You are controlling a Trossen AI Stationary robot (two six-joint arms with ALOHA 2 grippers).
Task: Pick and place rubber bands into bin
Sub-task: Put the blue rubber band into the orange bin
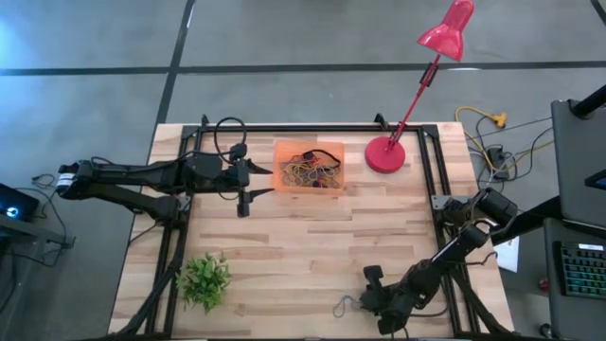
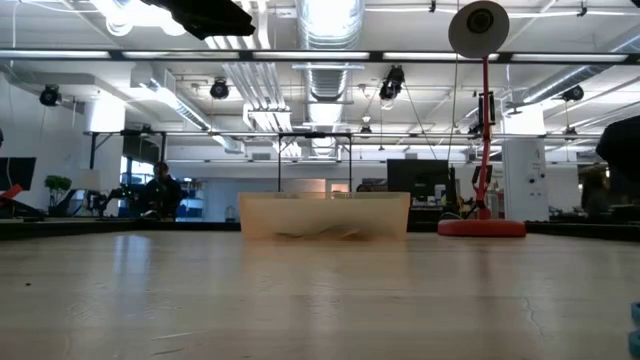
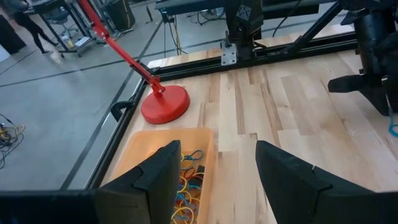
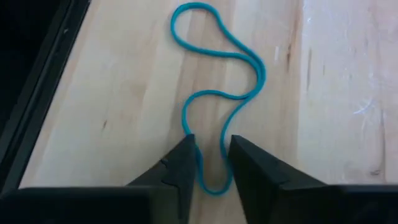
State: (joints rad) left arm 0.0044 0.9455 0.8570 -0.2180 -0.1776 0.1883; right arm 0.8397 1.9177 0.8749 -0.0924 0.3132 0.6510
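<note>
The orange bin (image 1: pixel 309 167) sits at the table's far middle with several coloured rubber bands (image 1: pixel 312 170) heaped inside; it also shows in the low view as the bin (image 2: pixel 325 215). One blue rubber band (image 4: pixel 217 93) lies flat on the wood near the table's near edge, the same band (image 1: pixel 346 305) beside my right gripper (image 1: pixel 367 303). My right gripper (image 4: pixel 211 165) is down at the table, narrowly open, with its fingers on either side of the band's near loop. My left gripper (image 3: pixel 217 168) is open and hovers just left of the bin (image 3: pixel 155 155). My right gripper comes from above with its fingers astride the blue band's near loop (image 4: pixel 214 186), which lies flat on the table. One strand (image 4: pixel 188 134) runs up to a fingertip (image 4: pixel 183 155); I cannot tell whether it touches.
A red lamp base (image 1: pixel 385 154) stands right of the bin, with its arm slanting up over the far edge. A small green plant (image 1: pixel 204 279) sits at the near left. A black frame rail (image 1: pixel 312 128) borders the table. Bare wood lies between bin and near edge.
</note>
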